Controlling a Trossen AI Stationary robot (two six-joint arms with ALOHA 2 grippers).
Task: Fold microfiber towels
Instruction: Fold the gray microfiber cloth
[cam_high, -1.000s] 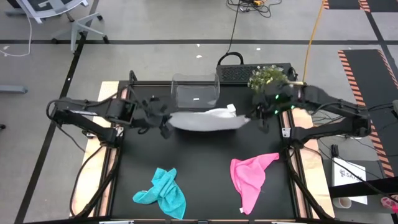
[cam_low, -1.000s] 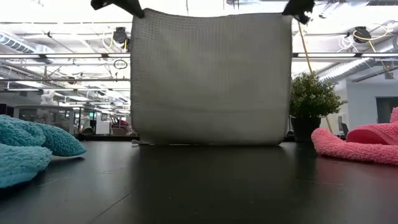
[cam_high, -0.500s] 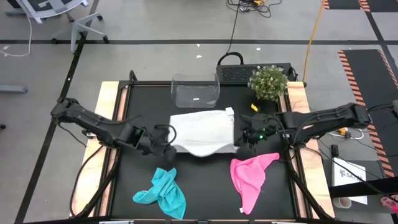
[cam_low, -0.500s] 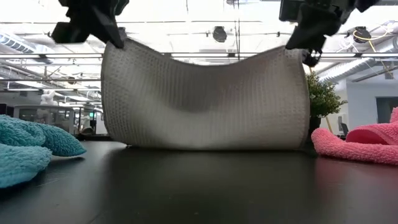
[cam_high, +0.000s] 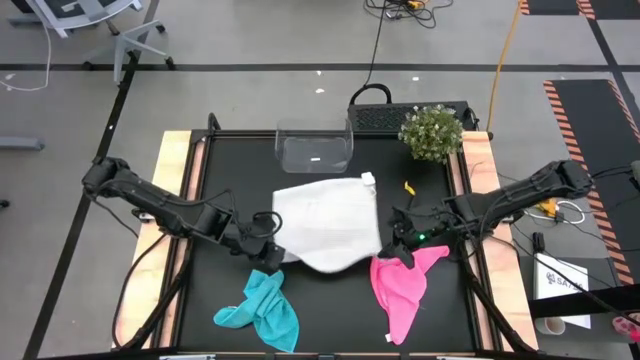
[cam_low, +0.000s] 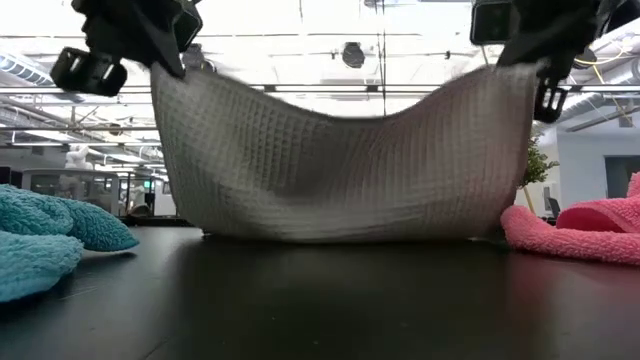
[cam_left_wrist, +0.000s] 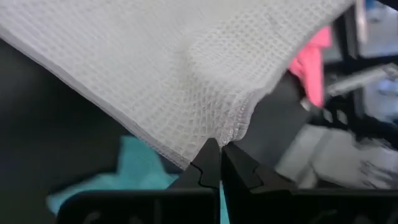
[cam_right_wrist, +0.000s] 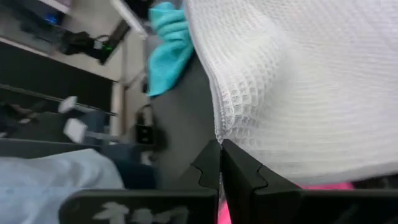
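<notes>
- While we hold the grey-white towel (cam_high: 328, 225) by its two near corners, its far edge rests on the black table (cam_high: 430, 310) and the middle sags between us.
- Our left gripper (cam_high: 268, 251) is pinched shut on the towel's left corner, just above the teal towel (cam_high: 260, 308); the left wrist view shows the waffle weave bunched right at the fingertips (cam_left_wrist: 210, 163).
- Our right gripper (cam_high: 402, 243) is clamped on the other corner, close over the pink towel (cam_high: 403, 282).
- In the low view the cloth hangs as a curtain with a dip along its top edge, so we judge the spread is not taut.
- Risk one: each grip looks to catch only a little fabric, and a tug apart could pull a corner free.
- Risk two: lowering with this slack could lay the fold down wrinkled or uneven.
- Risk three: both grippers sit near the coloured towels, so a low sweep could snag or drag them.
- The clear bin (cam_high: 313, 146) and the potted plant (cam_high: 432, 131) stand at the far edge, well apart from the work.
</notes>
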